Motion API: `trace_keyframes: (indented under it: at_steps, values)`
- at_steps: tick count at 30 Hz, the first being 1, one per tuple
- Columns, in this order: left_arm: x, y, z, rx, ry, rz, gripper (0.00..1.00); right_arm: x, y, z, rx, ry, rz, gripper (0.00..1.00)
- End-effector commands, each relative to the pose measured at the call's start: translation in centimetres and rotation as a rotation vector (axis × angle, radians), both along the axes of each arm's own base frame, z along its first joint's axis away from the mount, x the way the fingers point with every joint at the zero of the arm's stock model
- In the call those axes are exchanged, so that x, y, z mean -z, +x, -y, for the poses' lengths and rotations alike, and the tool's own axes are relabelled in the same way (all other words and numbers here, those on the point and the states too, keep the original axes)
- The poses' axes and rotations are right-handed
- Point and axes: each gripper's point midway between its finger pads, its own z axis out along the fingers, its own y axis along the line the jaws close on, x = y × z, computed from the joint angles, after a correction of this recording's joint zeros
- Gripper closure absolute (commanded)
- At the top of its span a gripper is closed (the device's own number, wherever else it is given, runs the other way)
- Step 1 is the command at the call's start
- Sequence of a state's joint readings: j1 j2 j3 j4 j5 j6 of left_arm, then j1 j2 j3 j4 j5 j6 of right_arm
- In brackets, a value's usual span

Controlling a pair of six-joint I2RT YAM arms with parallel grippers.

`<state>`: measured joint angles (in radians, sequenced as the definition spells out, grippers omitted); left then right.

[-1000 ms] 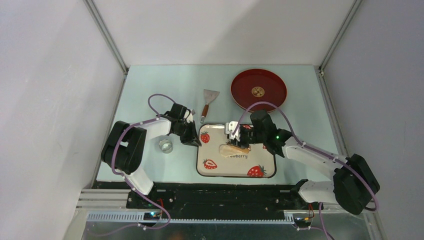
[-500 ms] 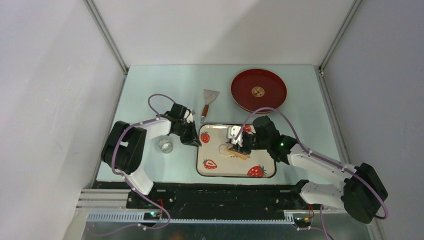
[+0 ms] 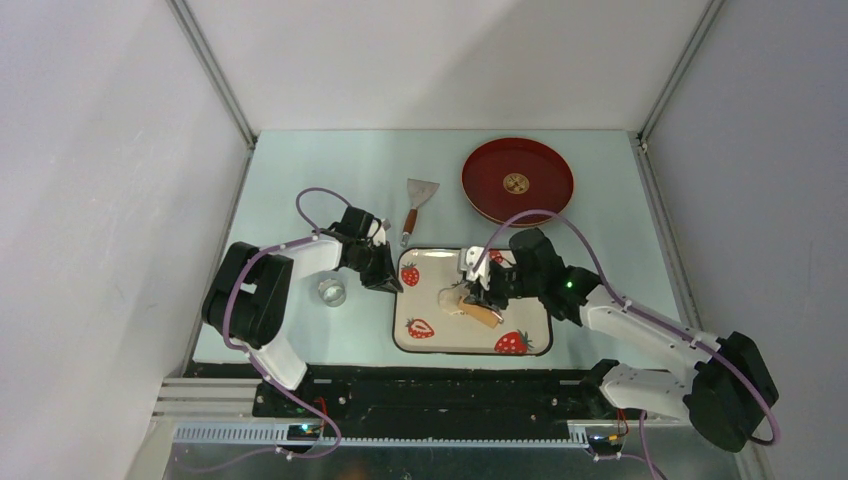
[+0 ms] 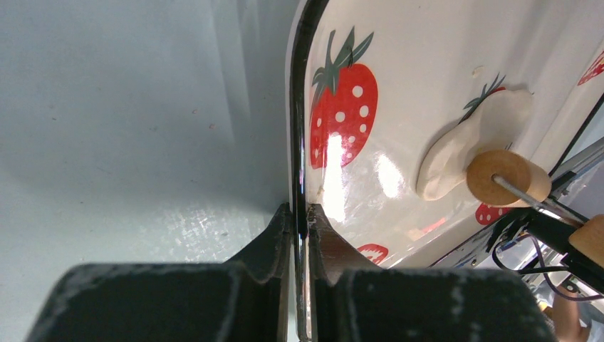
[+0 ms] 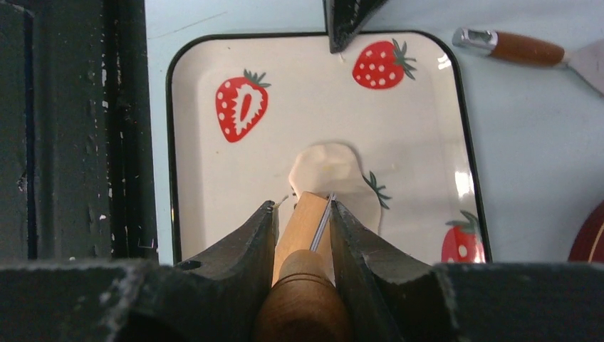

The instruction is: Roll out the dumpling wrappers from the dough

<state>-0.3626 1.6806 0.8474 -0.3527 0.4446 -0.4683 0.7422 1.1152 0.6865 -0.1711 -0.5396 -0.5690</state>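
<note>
Right gripper [image 5: 303,208] clamps roller [image 5: 302,303]; apparently touching dough [image 5: 324,165].

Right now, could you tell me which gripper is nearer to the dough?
Right. The right gripper holds the rolling pin over the dough; the left gripper clamps the tray rim, farther away.

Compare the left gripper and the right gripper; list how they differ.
The left gripper pinches the thin rim of the tray, jaws almost together; the right gripper clamps the wooden handle of the rolling pin, jaws wider apart. The left gripper sits at the tray's left edge; the right gripper hangs over the tray, its pin on the dough. Both are shut on something.
</note>
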Motion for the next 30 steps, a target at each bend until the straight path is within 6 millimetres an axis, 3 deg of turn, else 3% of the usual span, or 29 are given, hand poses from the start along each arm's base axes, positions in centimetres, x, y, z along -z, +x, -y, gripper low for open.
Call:
trace_keyframes:
  at_steps: [1,8,11,18,22,26,30]
  values:
    - [2.9,-1.8,-3.1,0.031,0.184,-0.031,1.00,-2.8,1.1,0.9,0.031,-0.003,0.001,1.00]
    - [2.5,-1.6,-2.9,0.030,0.173,-0.019,1.00,-8.2,3.6,0.9,0.067,0.082,0.093,1.00]
    - [2.4,-1.6,-2.9,0.028,0.169,-0.016,1.00,-9.0,4.5,1.3,0.107,0.104,0.091,1.00]
    - [1.7,-1.1,-2.6,0.020,0.154,0.004,0.99,-10.6,7.2,4.1,0.297,0.175,0.044,1.00]
    - [1.1,-0.8,-2.4,0.016,0.146,0.020,0.93,-11.9,9.1,6.9,0.464,0.260,0.006,1.00]
    - [0.2,-0.1,-2.4,0.004,0.147,0.061,0.72,-13.2,11.5,11.3,0.706,0.412,-0.093,1.00]
    - [-1.3,0.7,-2.4,-0.010,0.137,0.112,0.46,-13.3,13.5,18.1,0.977,0.572,-0.178,1.00]
